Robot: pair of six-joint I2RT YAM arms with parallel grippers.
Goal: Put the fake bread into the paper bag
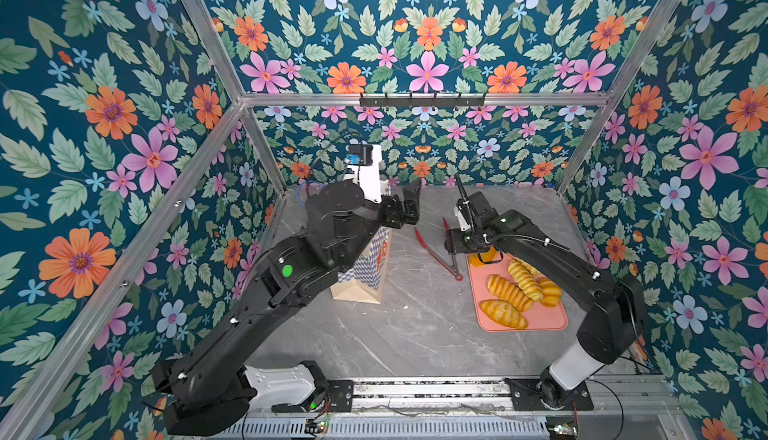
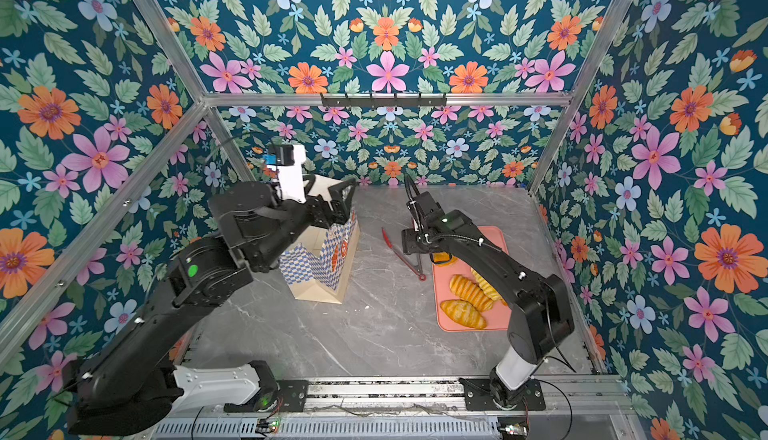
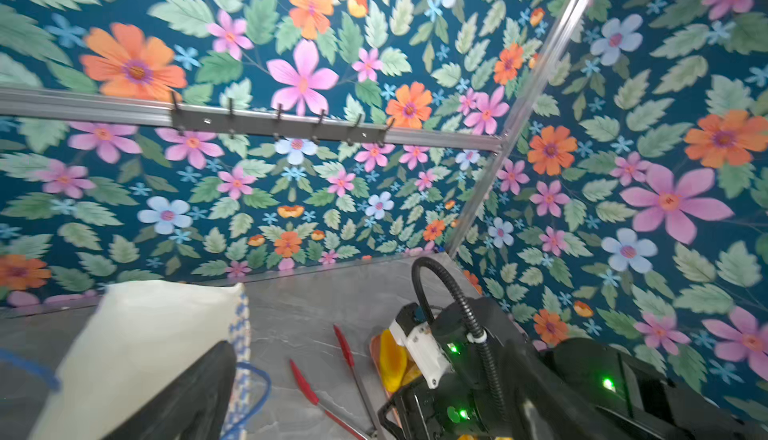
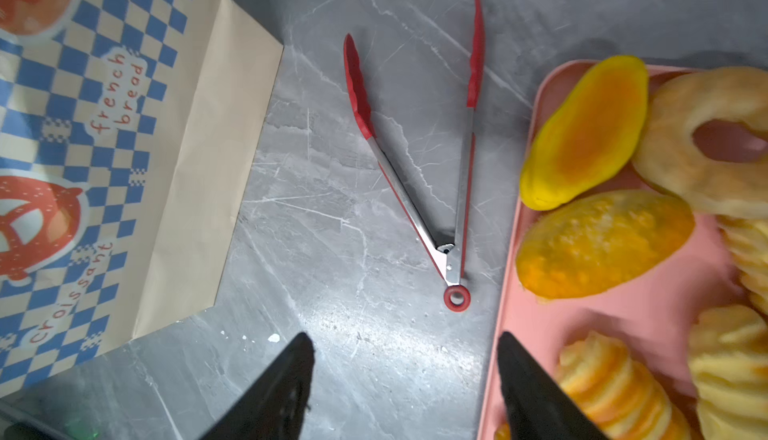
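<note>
Your left gripper is at the mouth of the upright paper bag; its jaws are apart. Your right gripper hangs spread and empty near the tongs. Only its wrist view shows the ring doughnut among the fake bread on the pink tray.

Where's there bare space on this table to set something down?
Widest bare patch: the front of the table, bordered by the paper bag, the pink tray and the near rail. The back strip beyond the tongs is also free. Crowded: the gap between bag and tray, where the tongs lie, and the tray, loaded with fake bread.
</note>
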